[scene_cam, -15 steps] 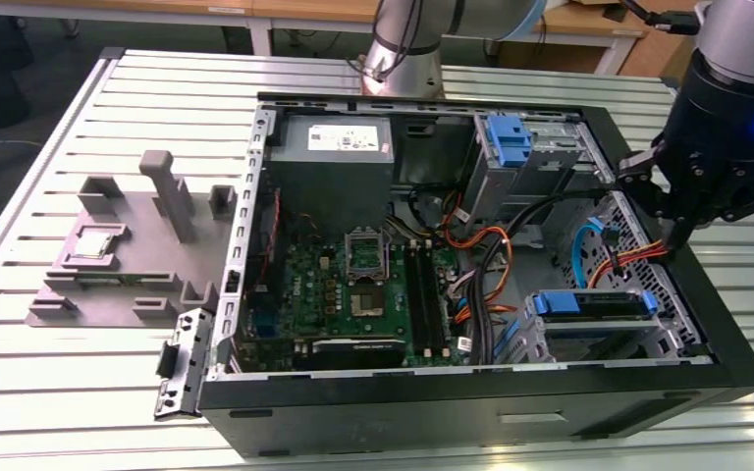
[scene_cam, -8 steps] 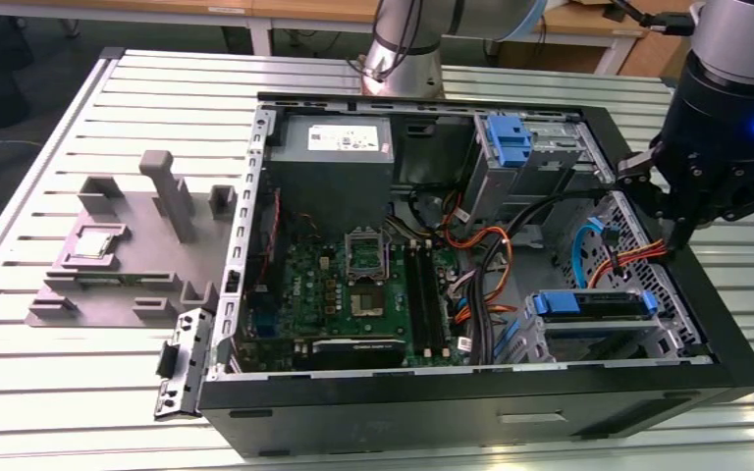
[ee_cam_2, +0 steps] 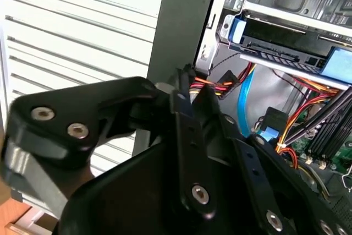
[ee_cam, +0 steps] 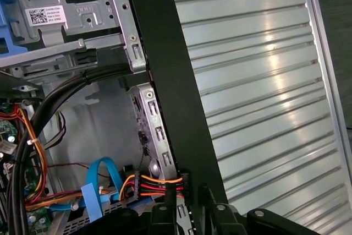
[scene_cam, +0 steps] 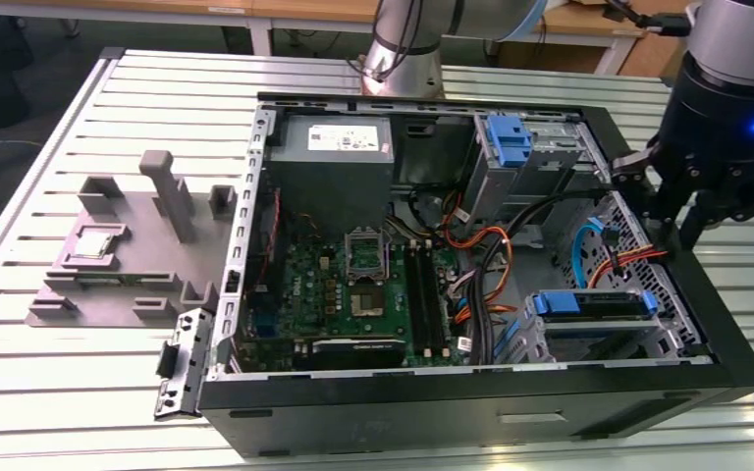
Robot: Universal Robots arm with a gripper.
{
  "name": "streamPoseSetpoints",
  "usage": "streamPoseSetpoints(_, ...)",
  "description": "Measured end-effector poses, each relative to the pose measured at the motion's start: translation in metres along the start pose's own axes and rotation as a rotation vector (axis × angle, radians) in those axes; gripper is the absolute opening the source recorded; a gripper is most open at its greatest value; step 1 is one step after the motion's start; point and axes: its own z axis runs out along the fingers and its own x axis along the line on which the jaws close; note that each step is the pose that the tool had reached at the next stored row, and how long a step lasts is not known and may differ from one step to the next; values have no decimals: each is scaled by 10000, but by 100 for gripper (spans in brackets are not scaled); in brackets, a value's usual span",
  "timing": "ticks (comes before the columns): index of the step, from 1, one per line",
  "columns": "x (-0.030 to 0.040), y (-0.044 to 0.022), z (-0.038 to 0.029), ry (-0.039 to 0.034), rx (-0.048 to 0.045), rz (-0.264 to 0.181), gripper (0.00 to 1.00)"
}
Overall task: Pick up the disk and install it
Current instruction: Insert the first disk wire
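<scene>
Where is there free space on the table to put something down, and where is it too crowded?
The slatted table is bare in front of the grey fixture, and beyond the computer case on the exterior view's right. Inside the case it is crowded with cables, and the gripper hangs there.

A robotics lab: an opened PC case (scene_cam: 482,392) lies on a slotted aluminium counter (scene_cam: 89,373) beside a grey fixture (scene_cam: 129,255), with wooden desks (scene_cam: 286,12) behind.
</scene>
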Motion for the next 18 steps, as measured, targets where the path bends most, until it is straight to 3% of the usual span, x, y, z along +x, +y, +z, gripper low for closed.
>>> streamPoseSetpoints(1,2,-1,6,-9,8,-56,30)
streamPoseSetpoints(10,23,-3,69,-39,-139,-598,30)
streamPoseSetpoints(11,24,-2,73,-39,-145,-607,29)
streamPoseSetpoints(13,24,-2,77,-45,-146,-612,16)
streamPoseSetpoints(18,-1,2,26,-59,-85,-634,16)
